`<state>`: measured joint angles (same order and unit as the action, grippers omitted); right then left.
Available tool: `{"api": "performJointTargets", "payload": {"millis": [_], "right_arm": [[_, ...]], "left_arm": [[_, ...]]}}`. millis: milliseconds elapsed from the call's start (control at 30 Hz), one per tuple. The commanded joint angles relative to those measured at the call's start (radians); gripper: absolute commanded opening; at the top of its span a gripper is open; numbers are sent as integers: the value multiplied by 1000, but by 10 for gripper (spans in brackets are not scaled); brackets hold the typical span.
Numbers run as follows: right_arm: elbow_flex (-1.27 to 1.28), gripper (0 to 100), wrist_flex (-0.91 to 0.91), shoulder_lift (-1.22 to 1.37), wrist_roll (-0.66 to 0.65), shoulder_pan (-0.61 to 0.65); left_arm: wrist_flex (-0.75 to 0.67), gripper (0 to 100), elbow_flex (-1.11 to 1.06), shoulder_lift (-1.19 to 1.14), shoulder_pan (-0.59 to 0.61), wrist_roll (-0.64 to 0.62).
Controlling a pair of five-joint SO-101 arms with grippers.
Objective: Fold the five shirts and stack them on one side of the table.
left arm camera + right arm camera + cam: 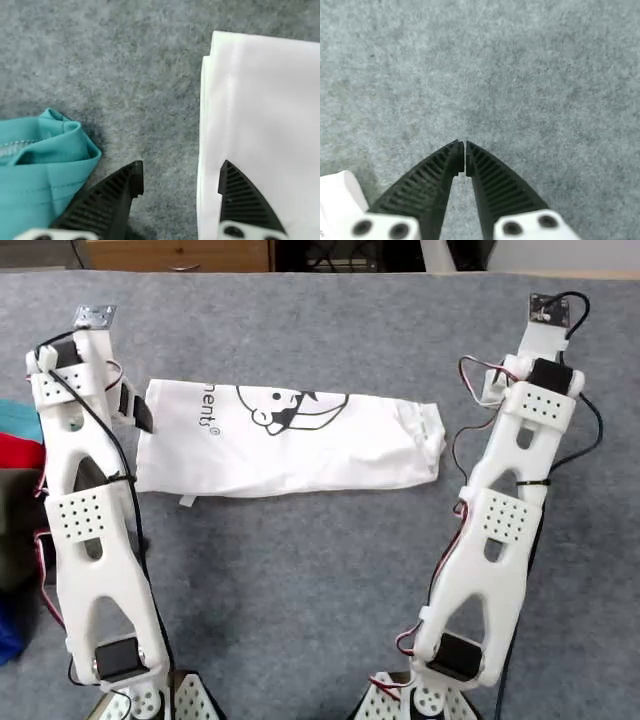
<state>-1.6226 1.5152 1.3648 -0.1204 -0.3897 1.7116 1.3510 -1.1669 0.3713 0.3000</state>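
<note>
The white shirt (285, 440) lies on the table (330, 580) between the two arms. The left gripper (181, 172) — wide apart — maybe touches it; the right gripper (465, 152) is pinched closed.

White shirt (300, 455) with black print, teal shirt (40, 170), red cloth (18, 452), grey table (300, 580)

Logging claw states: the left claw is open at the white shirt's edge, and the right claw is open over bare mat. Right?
No. The right claw is shut, tips together over bare mat, as the right wrist view shows. The left claw is open at the white shirt's edge.
</note>
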Motion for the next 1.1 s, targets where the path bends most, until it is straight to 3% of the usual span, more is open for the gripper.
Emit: {"api": "performJointTargets", "payload": {"millis": [0,233,533,800,967,1067], "right_arm": [[-44,15,-12,-24,-12,23],[-42,15,-11,-22,-12,23],[-42,15,-12,-22,-12,23],[-42,15,-15,-22,-12,23],[-42,15,-15,-22,-12,23],[-42,15,-15,-22,-12,23]], "left_arm": [[41,263,105,-3,10,17],[49,264,171,38,8,-32],[44,264,-64,97,-35,-31],[-3,262,-91,-31,-35,-55],[5,219,-59,-46,-44,-61],[5,129,-59,-46,-48,-61]]}}
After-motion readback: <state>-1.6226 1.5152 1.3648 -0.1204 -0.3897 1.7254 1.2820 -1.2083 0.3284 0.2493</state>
